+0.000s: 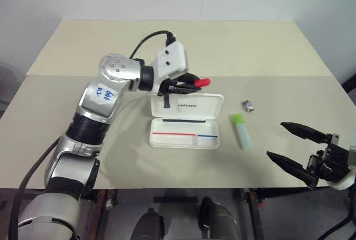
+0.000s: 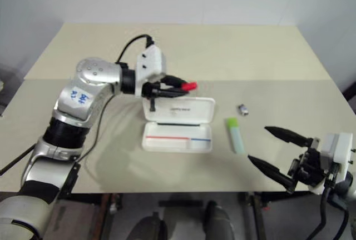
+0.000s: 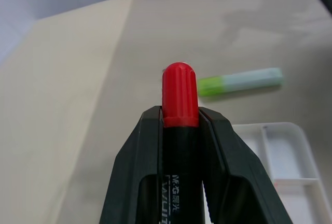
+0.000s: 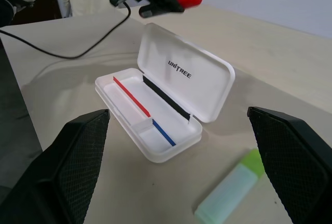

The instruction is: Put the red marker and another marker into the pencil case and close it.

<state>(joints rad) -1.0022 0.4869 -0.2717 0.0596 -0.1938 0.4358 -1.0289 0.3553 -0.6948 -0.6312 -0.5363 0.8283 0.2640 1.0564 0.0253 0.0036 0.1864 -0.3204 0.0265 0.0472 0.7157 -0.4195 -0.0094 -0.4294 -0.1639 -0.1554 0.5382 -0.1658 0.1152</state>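
Note:
My left gripper (image 1: 189,82) is shut on the red marker (image 1: 201,83), whose red cap sticks out past the fingertips; it hovers above the raised lid of the pencil case (image 1: 186,121). The white case lies open in the middle of the table, its tray showing a red and a blue stripe. The other marker, a green-capped highlighter (image 1: 242,131), lies flat just right of the case. My right gripper (image 1: 289,145) stands open near the table's front right edge, apart from the highlighter. In the left wrist view the marker (image 3: 179,97) sits between both fingers.
A small grey-black metal piece (image 1: 248,105) lies right of the case lid, behind the highlighter. The beige table (image 1: 233,45) stretches bare behind the case. A black cable (image 1: 146,41) loops from the left wrist.

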